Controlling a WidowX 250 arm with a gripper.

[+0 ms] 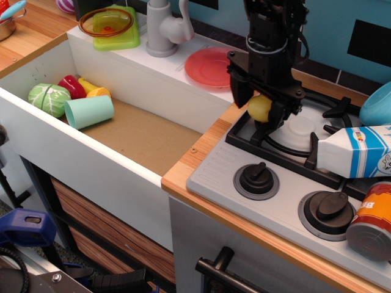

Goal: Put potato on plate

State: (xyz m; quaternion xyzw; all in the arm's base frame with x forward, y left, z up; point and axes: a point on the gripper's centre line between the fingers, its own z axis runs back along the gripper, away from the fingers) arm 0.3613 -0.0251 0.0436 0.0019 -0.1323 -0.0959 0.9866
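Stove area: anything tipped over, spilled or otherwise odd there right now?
Two things: the milk carton lies on its side across the burner grate instead of standing. No spill shows. The can also lies on its side at the front right. The gripper holds the potato over the stove's left edge; the plate sits flat.

Sink basin left: green cabbage toy, red piece, mint cup on side. Orange bowl back-left corner. Faucet. Milk carton, can right edge. Stove knobs front.
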